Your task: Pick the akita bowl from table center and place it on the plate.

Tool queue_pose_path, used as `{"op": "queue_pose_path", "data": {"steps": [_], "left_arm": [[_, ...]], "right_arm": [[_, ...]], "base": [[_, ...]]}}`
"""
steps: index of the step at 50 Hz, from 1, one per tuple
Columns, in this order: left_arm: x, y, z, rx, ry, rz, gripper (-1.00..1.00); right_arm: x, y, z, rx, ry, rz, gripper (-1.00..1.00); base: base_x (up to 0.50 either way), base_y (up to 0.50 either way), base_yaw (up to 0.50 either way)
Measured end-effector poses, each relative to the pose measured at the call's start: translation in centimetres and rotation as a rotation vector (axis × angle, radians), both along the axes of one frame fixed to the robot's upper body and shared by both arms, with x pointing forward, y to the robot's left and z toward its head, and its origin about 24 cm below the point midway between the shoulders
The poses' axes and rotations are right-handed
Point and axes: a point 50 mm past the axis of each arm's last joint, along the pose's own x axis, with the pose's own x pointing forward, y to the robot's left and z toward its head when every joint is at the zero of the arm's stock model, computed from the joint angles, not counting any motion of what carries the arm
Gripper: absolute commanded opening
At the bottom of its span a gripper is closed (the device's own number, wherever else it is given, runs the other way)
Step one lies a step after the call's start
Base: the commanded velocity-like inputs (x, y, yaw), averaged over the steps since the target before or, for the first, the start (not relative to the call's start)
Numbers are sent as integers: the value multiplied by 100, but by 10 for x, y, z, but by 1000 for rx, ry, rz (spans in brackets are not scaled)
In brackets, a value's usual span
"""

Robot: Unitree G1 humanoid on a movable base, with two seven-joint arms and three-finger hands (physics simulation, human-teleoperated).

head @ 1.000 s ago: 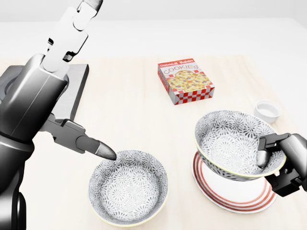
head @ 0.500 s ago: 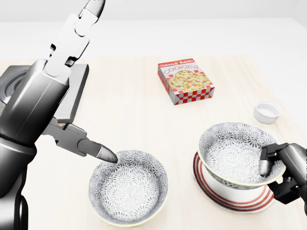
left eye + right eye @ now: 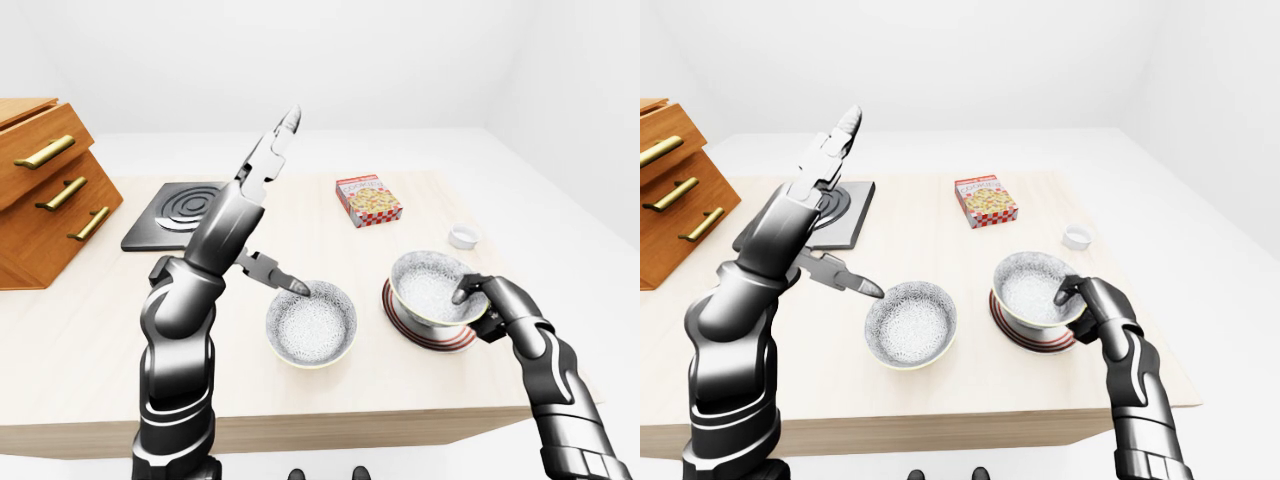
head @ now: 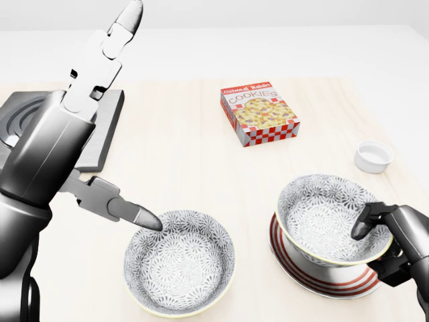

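Head view: akita bowl [image 4: 333, 219] held tilted over the red-ringed plate [image 4: 320, 273], lower right of the cookie box [image 4: 261, 114]. Right hand [image 4: 397, 243] at the bowl's right rim, one finger [image 4: 362, 227] hooked over the rim into the bowl, the rest outside the wall; rim pinched between them. Second patterned bowl [image 4: 179, 261] lower left of the box, well apart from the plate. Left hand [image 4: 87, 117] spread wide left of the box, one finger [image 4: 125, 25] raised toward the view's top, another finger [image 4: 129, 210] reaching down with its tip just beside the second bowl's upper-left rim; contact there not resolvable. Small white cup [image 4: 373, 156] right of the box, near the table's right edge. Dark stove plate [image 4: 94, 134] left of the box, partly hidden behind the left arm. Left-eye view: wooden drawer unit [image 3: 45, 190] with brass handles far left of the box, beyond the stove plate, standing on the light wooden table [image 3: 90, 340]. Plate and akita bowl below and to the right of the box, second bowl below and slightly left of it. Right-eye view: same layout; right hand on the akita bowl's right rim with a fingertip over the rim, left hand spread above the table between stove plate and second bowl, holding nothing.
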Motion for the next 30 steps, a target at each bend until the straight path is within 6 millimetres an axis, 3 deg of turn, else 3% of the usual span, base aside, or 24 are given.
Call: {"op": "queue_pose_path", "data": {"steps": [19,30], "left_arm": [[-1,4,-9,-16,33,13,100],[-2,4,-6,-15,20,11,100]], "right_arm": [[-7,-2,0,6,-30,-19,100],[-13,1,15,35,-59,-9,100]], "base": [[0,0,0],[0,0,0]]}}
